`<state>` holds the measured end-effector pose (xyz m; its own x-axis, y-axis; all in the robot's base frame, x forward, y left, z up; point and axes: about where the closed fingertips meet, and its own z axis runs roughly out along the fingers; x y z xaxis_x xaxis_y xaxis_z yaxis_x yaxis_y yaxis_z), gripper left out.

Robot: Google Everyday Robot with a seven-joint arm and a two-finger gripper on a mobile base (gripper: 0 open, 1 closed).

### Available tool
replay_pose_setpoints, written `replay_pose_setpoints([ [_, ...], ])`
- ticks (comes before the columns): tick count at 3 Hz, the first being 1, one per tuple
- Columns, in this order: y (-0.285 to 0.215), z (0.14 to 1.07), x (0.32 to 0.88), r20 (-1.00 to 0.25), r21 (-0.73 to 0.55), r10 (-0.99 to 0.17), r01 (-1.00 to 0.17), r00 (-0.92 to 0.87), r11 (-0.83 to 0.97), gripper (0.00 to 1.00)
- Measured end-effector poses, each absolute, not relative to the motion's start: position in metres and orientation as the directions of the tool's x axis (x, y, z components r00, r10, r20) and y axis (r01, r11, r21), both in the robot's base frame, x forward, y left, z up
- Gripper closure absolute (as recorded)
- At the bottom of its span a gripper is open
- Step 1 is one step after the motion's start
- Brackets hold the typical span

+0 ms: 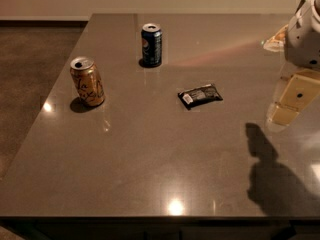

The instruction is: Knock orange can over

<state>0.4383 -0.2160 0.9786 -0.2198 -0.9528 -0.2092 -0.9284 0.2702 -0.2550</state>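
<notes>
The orange can stands upright near the desk's left edge, not yet toppled. The hand hangs above the far right side, well apart from it. It is open. A dark blue soda can stands farther back, and a black snack packet lies between hand and can, so the sweep probably needs to pass clear of both.

Dim, warm light is shown. Glare spots are reflected in the polished grey-brown stone tabletop near its front and left edges. A large dark shadow is cast below the cream two-finger gripper, held above the right side.
</notes>
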Motion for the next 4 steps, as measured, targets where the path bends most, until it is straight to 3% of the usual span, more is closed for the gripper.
replay_pose_setpoints([
  [2,-0.21,0.981,0.445,-0.209,-0.241,-0.955,-0.935,-0.212,0.26,0.0],
  [3,-0.184,0.987,0.476,-0.28,-0.216,-0.944,-0.946,-0.178,0.242,0.0],
  [4,-0.119,0.994,0.521,-0.381,-0.188,-0.919,-0.965,-0.1,0.183,0.0],
])
